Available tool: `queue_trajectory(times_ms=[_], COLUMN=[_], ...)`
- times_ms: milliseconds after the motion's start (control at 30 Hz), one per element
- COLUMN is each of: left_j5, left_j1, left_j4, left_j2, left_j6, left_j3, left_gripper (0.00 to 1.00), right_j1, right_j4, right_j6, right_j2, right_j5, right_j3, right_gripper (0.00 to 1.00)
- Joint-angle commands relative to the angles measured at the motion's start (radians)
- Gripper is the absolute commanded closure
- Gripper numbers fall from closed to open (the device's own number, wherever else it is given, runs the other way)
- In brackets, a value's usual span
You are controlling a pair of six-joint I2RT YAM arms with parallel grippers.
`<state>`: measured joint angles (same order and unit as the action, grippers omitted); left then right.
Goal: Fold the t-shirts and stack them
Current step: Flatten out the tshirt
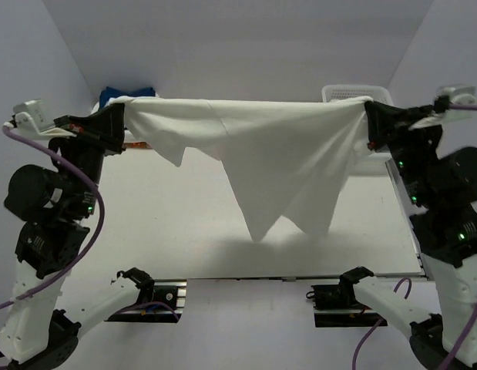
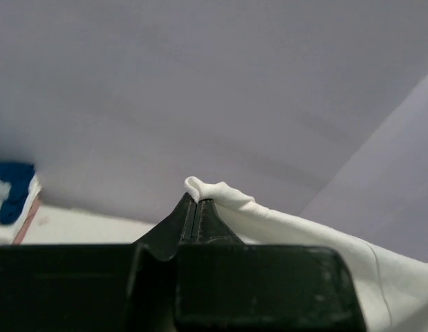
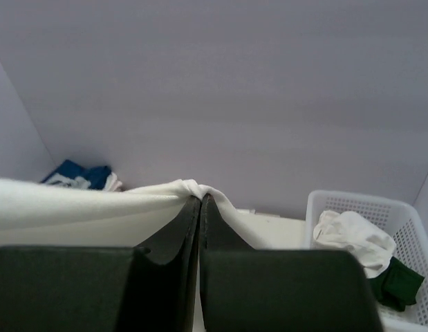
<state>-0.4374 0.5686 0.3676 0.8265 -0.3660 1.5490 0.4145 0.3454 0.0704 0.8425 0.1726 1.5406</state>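
Observation:
A large white t-shirt (image 1: pixel 269 146) hangs stretched in the air between both grippers, its lower folds drooping in points above the table. My left gripper (image 1: pixel 121 116) is shut on the shirt's left corner; the cloth bulges over the fingertips in the left wrist view (image 2: pixel 220 194). My right gripper (image 1: pixel 369 117) is shut on the right corner, with cloth (image 3: pixel 189 188) pinched at the jaw tips. A blue t-shirt (image 1: pixel 124 94) lies folded at the back left and also shows in the right wrist view (image 3: pixel 79 174).
A white basket (image 1: pixel 347 92) stands at the back right; in the right wrist view it (image 3: pixel 407 214) holds a crumpled white garment (image 3: pixel 352 238) and a dark green one (image 3: pixel 397 287). The white table (image 1: pixel 161 223) lies under the shirt.

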Motion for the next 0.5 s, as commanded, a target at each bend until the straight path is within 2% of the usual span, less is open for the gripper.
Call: queue_trajectory(times_ms=[0,133,267,333,367,400,433,467], left_j5=[-0.107,-0.194,-0.233,-0.154,-0.120,-0.089,-0.089,-0.089], left_j1=[-0.013,-0.022,-0.065,-0.097,-0.114,-0.142,-0.153,-0.153], left_j4=[0.080,0.129,0.255,0.268,0.268,0.296,0.324,0.361], left_j2=[0.081,0.209,0.423,0.558,0.603,0.644,0.711,0.733], left_j6=[-0.039,-0.123,-0.324,-0.370,-0.381,-0.381,-0.381,-0.381], left_j3=[-0.068,-0.199,-0.320,-0.384,-0.400,-0.409,-0.409,-0.409], left_gripper=[1.00,1.00,1.00,0.82,0.69,0.53,0.44,0.34], right_j1=[-0.005,-0.006,-0.022,-0.029,-0.029,-0.028,-0.029,-0.028], right_j4=[-0.011,-0.068,-0.114,-0.118,-0.111,-0.067,-0.025,0.071], right_j6=[-0.044,-0.046,-0.055,-0.099,-0.104,-0.112,-0.112,-0.110], right_j2=[0.145,0.337,0.663,0.815,0.866,1.036,1.085,1.140], right_j5=[0.021,-0.005,-0.054,-0.091,-0.110,-0.119,-0.122,-0.120], right_j3=[-0.004,-0.028,-0.030,0.037,0.067,0.110,0.154,0.326], right_gripper=[1.00,1.00,1.00,1.00,1.00,0.93,0.84,0.67])
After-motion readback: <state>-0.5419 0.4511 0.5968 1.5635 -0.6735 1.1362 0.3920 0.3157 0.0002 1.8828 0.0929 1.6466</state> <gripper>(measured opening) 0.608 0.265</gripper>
